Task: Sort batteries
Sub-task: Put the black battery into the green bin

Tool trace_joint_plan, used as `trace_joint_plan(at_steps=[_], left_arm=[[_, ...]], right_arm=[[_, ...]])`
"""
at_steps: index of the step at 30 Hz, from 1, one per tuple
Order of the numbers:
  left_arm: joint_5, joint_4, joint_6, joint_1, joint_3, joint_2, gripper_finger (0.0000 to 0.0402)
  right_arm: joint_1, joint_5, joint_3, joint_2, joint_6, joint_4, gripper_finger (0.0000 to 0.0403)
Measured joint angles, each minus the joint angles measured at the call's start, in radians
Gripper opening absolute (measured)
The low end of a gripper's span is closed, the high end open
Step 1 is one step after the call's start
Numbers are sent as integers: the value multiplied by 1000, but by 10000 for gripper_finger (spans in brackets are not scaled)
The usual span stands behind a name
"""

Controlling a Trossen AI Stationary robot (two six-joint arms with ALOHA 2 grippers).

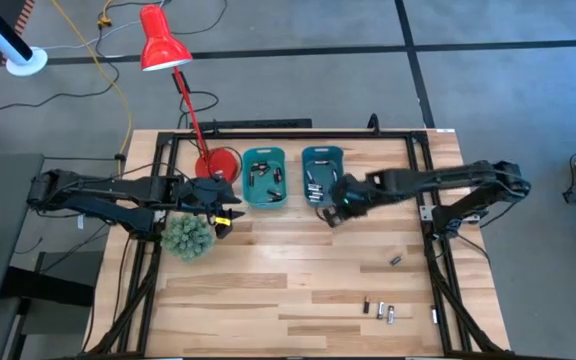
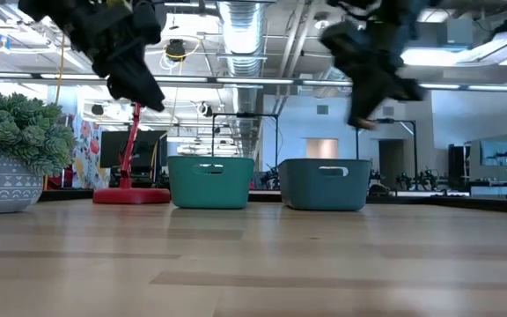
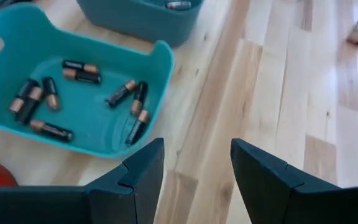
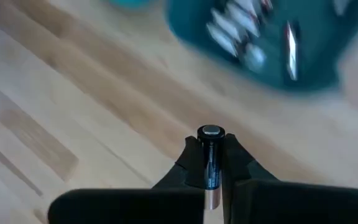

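Several loose batteries (image 1: pixel 383 311) lie on the wood near the table's near right corner, and one more battery (image 1: pixel 395 260) lies farther up. The light teal bin (image 3: pixel 17 68) holds black-and-copper cells (image 3: pixel 82 70). The darker teal bin (image 1: pixel 320 170) holds silvery cells (image 4: pixel 238 28). My left gripper (image 3: pixel 197 152) hovers open beside the light bin, next to the spiky green plant (image 1: pixel 188 237). My right gripper (image 4: pixel 211 142) hangs in the air just before the darker bin's near edge, shut on one black battery (image 4: pixel 211 158). My right gripper pinches the black battery between its two fingers (image 4: pixel 188 163), with the cell lying along them. The battery's metal end (image 4: pixel 211 131) sticks out past the fingertips, and a copper band (image 4: pixel 211 202) shows farther back. The cell is lifted clear of the table.
A red desk lamp stands with its base (image 1: pixel 217 162) left of the light bin, its arm reaching toward the far edge. The potted plant (image 2: pixel 7 150) sits at the left. Bare wood (image 1: pixel 288 280) stretches across the middle and near part of the table.
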State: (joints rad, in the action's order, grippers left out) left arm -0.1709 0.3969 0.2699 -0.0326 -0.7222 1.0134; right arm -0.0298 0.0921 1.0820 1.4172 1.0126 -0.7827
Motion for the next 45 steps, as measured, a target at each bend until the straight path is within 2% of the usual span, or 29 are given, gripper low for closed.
trace_joint_plan(at_steps=[7, 14, 18, 22, 30, 45], left_arm=[[-9, -220, 1, 40, 140, -23, 183], [-9, -244, -36, 60, 155, -27, 183], [-9, -239, -37, 60, 155, -27, 183], [-7, -235, -37, 60, 155, -27, 183], [35, -228, -47, 60, 155, -27, 183], [34, -225, -51, 60, 155, -27, 183]], right_arm=[[-105, 1, 316, 242, -261, 4, 12], [-184, -20, 709, 566, -462, -3, 12], [-223, -67, 913, 747, -511, -19, 15], [-253, -73, 1056, 892, -517, -76, 29], [-269, -97, 1155, 1041, -527, -147, 34], [-266, -105, 1157, 1041, -516, -202, 118]])
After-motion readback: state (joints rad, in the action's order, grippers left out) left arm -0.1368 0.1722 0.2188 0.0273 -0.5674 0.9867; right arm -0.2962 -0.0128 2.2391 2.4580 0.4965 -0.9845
